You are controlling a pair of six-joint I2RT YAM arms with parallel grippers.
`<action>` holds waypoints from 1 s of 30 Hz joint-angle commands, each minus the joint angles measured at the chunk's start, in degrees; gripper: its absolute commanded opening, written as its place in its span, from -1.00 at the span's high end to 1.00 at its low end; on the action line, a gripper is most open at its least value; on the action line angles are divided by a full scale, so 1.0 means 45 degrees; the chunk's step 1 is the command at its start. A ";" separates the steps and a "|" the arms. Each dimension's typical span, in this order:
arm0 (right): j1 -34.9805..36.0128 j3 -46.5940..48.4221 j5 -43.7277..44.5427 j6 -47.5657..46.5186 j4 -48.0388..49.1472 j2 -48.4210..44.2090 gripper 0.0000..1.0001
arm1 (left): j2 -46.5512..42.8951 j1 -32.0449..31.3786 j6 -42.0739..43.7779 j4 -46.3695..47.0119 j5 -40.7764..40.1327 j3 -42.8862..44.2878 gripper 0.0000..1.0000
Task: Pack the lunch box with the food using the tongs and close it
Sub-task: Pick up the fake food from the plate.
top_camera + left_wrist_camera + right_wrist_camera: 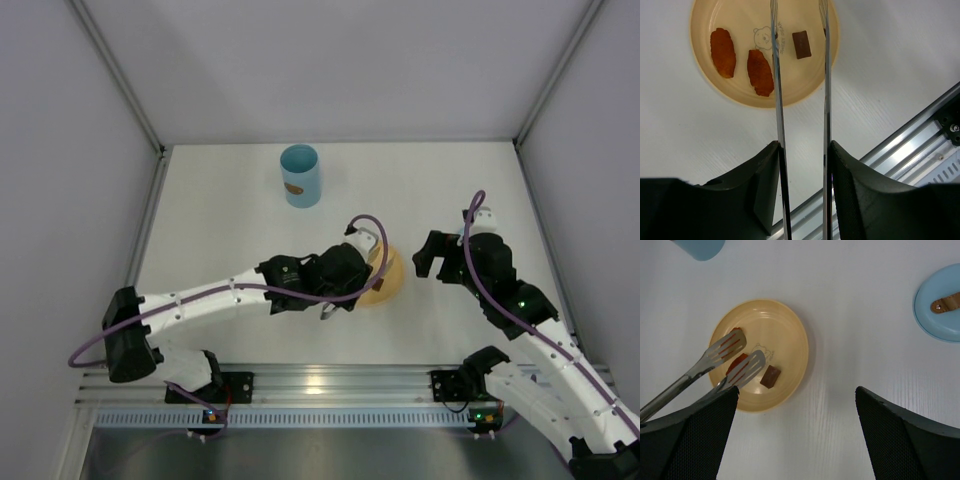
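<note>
My left gripper (804,150) is shut on the tongs (778,100), one slim silver arm pressed against each finger. The tongs' slotted tips (722,352) stand spread apart above the yellow-orange plate (805,70). On the plate lies the food: two reddish-brown ovals (722,52) (760,72) and a dark brown square chunk (801,44). The light blue lunch box (300,175) stands upright at the back of the table, well apart from the plate. My right gripper (796,400) hangs open above bare table, to the right of the plate, holding nothing.
A light blue round lid (940,302) with a brown strap lies flat on the table to the right of the plate. The aluminium rail (920,145) runs along the near edge. Grey walls enclose the table on three sides.
</note>
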 commanded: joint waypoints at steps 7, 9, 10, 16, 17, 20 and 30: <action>0.0214 0.0534 0.0180 -0.0089 -0.0539 -0.0328 -0.97 | 0.0639 -0.0769 -0.1033 0.1132 -0.1173 -0.0594 0.02; 0.0214 0.0496 0.0199 -0.0070 -0.0539 -0.0348 -0.97 | 0.0698 -0.0827 -0.1092 0.1230 -0.1153 -0.0749 0.00; 0.0214 0.0476 0.0179 -0.0070 -0.0539 -0.0348 -0.97 | 0.0815 -0.0847 -0.1092 0.1308 -0.1173 -0.0808 -0.01; 0.0214 0.0359 0.0199 -0.0051 -0.0539 -0.0426 -0.97 | 0.1225 -0.0945 -0.1307 0.1504 -0.1036 -0.1004 -0.01; 0.0214 0.0378 0.0199 -0.0070 -0.0539 -0.0445 -0.97 | 0.1284 -0.0964 -0.1346 0.1484 -0.0998 -0.0985 -0.01; 0.0214 0.0339 0.0199 -0.0051 -0.0520 -0.0465 -0.97 | 0.1479 -0.1003 -0.1346 0.1504 -0.0861 -0.0946 -0.01; 0.0214 0.0241 0.0179 -0.0031 -0.0500 -0.0543 -0.98 | 0.1949 -0.1062 -0.1463 0.1328 -0.0743 -0.0868 0.08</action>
